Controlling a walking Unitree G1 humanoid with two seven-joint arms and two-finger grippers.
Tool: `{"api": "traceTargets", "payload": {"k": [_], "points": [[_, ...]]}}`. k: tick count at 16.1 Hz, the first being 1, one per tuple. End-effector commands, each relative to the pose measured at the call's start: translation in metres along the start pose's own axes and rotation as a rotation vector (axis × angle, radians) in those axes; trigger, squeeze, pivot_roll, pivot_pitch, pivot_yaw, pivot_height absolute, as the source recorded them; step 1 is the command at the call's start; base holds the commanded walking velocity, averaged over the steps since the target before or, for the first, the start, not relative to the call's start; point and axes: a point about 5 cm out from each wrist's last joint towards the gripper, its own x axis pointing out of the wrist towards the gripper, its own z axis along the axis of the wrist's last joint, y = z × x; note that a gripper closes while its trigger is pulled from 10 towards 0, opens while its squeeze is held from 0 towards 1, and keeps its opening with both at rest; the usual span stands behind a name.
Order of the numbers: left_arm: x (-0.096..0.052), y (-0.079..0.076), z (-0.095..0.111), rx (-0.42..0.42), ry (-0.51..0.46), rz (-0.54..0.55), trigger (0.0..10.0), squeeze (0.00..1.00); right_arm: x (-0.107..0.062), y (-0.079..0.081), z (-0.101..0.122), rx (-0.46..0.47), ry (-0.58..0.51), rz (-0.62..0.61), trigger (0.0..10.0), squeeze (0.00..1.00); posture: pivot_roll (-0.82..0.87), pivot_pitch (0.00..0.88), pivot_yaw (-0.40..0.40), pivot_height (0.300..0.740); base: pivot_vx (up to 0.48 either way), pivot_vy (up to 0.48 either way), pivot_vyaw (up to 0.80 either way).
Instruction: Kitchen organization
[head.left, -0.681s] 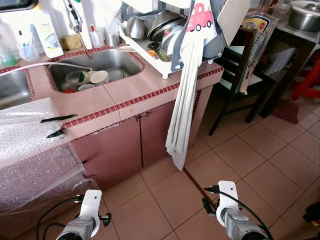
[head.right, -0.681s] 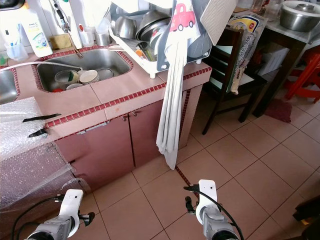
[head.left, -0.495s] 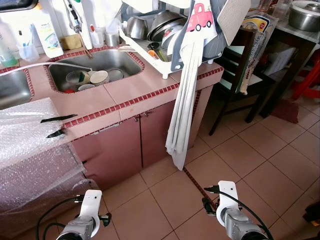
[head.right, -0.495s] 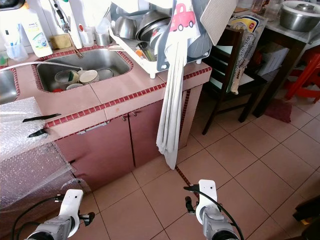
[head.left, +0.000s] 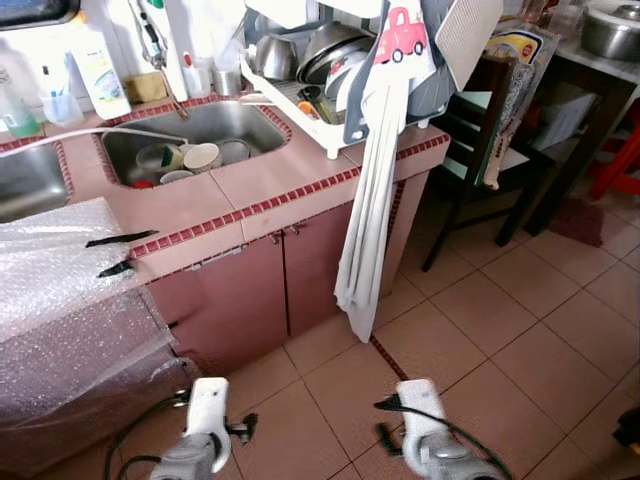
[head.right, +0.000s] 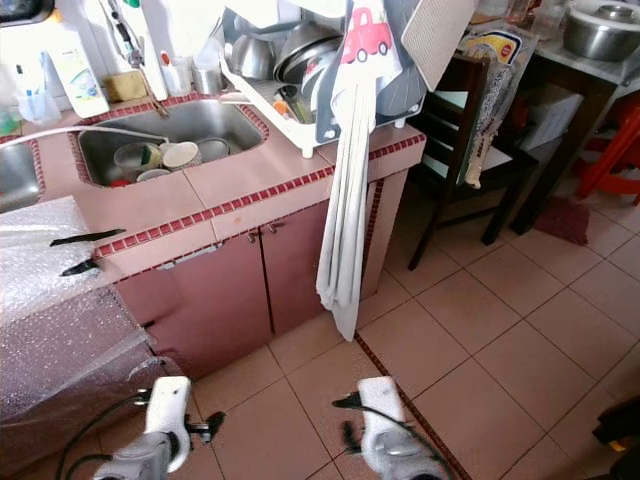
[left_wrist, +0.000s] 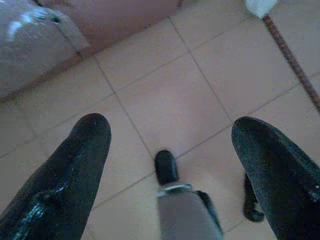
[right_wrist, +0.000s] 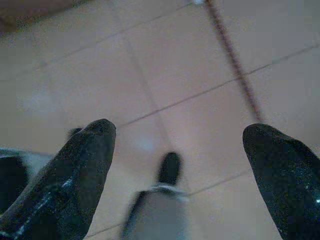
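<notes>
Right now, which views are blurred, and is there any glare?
Left eye view: right arm smeared by motion; backlit window glare washes out the bottles behind the sink. Right wrist view: soft throughout, fingers and floor tiles blurred. Left wrist view: somewhat sharper.

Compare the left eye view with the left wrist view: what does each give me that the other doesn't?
The left eye view alone gives the counter: the sink with cups in it, the dish rack, the dark chair.

The left wrist view alone gives the left gripper up close, its two black fingers spread wide over the floor with nothing between them.

Both share the tiled floor, the bubble wrap against the cabinet, and the hanging white cloth, just its bottom tip at the wrist.
</notes>
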Motion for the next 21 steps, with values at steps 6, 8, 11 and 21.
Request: {"api": "traceTargets", "payload": {"k": [6, 8, 11, 21], "points": [[0.000, 0.005, 0.009, 0.085, -0.043, -0.002, 10.0, 0.00, -0.001, -0.016, 0.008, -0.015, -0.059, -0.089, 10.0, 0.00, -0.07, 0.000, 0.043, 0.740, 0.000, 0.000, 0.00], [-0.001, 0.009, 0.016, 0.109, -0.099, -0.002, 10.0, 0.00, -0.002, -0.023, 0.015, 0.001, -0.102, -0.115, 10.0, 0.00, -0.07, 0.000, 0.041, 0.740, 0.000, 0.000, 0.00], [-0.002, 0.013, 0.044, 0.027, -0.233, -0.030, 10.0, 0.00, -0.005, -0.034, 0.051, 0.054, -0.262, -0.090, 10.0, 0.00, -0.07, 0.000, 0.040, 0.740, 0.000, 0.000, 0.00], [-0.069, 0.008, 0.087, 0.149, -0.818, -0.069, 10.0, 0.00, -0.073, -0.070, 0.095, -0.009, -0.749, -0.045, 10.0, 0.00, -0.08, 0.000, 0.080, 0.740, 0.000, 0.000, 0.00]]}}
